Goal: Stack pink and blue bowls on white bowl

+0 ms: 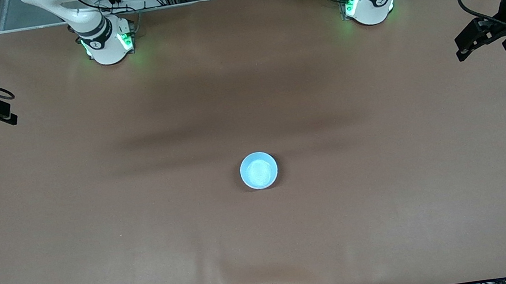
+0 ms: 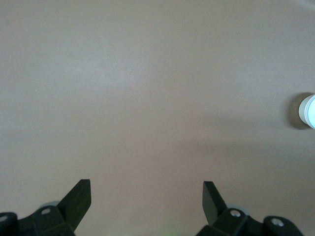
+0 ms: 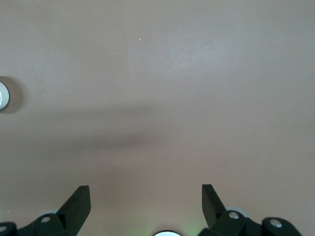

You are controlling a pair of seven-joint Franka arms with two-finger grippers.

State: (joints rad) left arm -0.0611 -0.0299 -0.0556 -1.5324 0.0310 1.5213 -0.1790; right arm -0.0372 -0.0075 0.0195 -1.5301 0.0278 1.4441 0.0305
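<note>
Near the middle of the brown bench [image 1: 94, 209] only a light blue bowl [image 1: 259, 170] is seen, presumably topping a finished stack with pink and white bowls hidden beneath, while the left claw [image 2: 146, 194] and right claw [image 3: 145, 196] are held wide open and empty over bare bench at their ends.

A bowl [image 1: 259, 170] sits alone on the table [image 1: 94, 209] midway between the arms' ends. The left tool [image 1: 461, 52] and right tool [image 1: 12, 118] hang over the table's two ends.
</note>
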